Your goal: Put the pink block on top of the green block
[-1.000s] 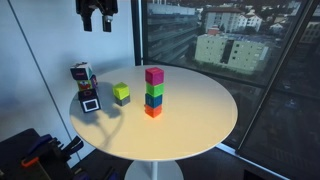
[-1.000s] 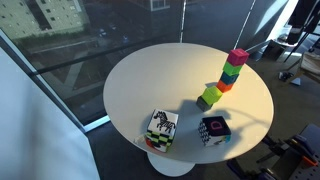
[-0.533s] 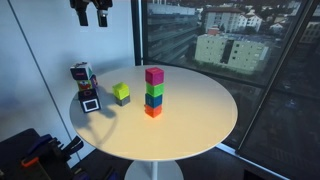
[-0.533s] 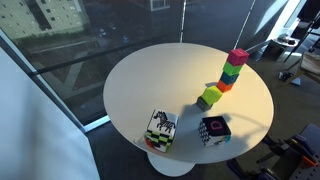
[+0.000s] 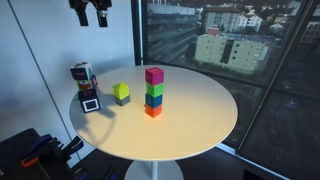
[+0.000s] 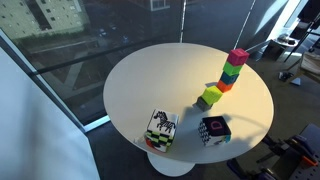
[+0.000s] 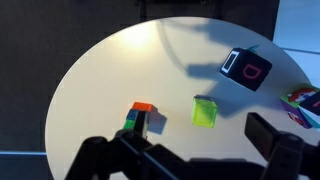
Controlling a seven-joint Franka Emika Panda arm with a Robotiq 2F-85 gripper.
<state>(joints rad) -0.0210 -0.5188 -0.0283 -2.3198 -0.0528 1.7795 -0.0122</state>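
The round white tabletop (image 5: 195, 120) carries everything, and high over its edge the gripper (image 5: 91, 20) hangs pointing straight down, fingers spread wide and holding nothing. Near it stand a zebra-patterned box (image 6: 162, 128) and a black cube (image 7: 246, 69) with a pink outline like a "D". The pink block (image 5: 154, 75) tops a four-cube stack, directly on the green block (image 5: 154, 88), with a lime cube (image 5: 121, 93) just beside. Since a second ago the gripper has risen slightly; the blocks are unmoved.
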